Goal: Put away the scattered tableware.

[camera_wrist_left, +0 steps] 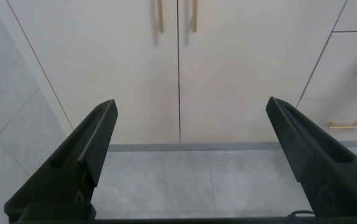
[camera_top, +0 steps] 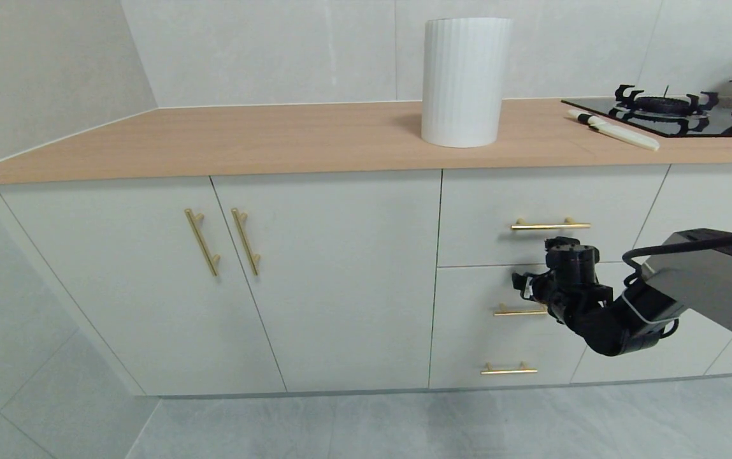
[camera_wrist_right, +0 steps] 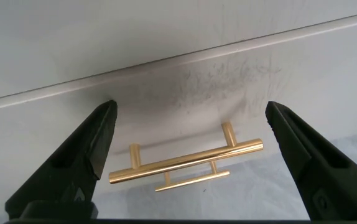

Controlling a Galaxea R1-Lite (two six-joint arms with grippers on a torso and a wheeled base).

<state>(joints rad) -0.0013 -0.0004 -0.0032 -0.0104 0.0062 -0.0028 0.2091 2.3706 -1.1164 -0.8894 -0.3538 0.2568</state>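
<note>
Catches the right gripper [camera_top: 522,285] close in front of the white drawer stack [camera_top: 499,344], level with the seam above the middle drawer handle [camera_top: 513,312], with its fingers [camera_wrist_right: 82,162] spread wide and gripping nothing. Frames, from the right wrist, that gold bar handle lying across the gap between the two dark fingers, farther off than their tips. Shows the left gripper [camera_wrist_left: 191,104] likewise spread and bare, held low and facing the foot of the double cupboard doors [camera_wrist_left: 178,68] above the grey floor tiles [camera_wrist_left: 185,180]. Locates the task's thing, a white knife [camera_top: 614,131], lying flat on the wooden countertop [camera_top: 244,137] at the front left corner of the gas hob [camera_top: 665,111], well apart from both grippers. Places a tall white ribbed canister [camera_top: 464,83] upright on the same countertop, left of the knife.
</note>
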